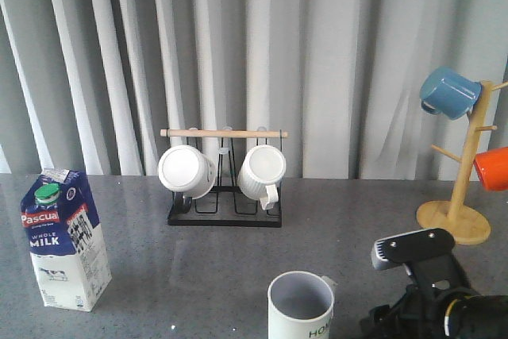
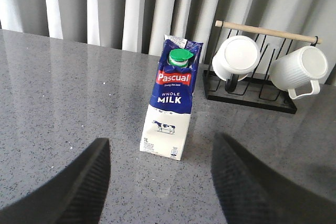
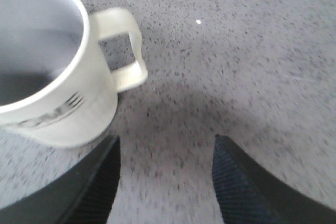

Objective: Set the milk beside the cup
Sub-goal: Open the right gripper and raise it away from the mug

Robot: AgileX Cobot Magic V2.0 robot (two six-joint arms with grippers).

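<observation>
The cup (image 1: 301,305) stands at the near edge of the surface (image 1: 238,260), with the right hand (image 3: 165,174) wide and empty just beside its handle. The left hand (image 2: 157,179) is also wide and empty, facing the upright milk (image 2: 170,100) straight ahead. The milk sits near the left edge, well apart from the cup, so the left arm looks nearer.

Dark blue and white milk (image 1: 65,237) with green cap, pale grey-white cup (image 1: 300,307), speckled grey table (image 1: 198,267)
</observation>
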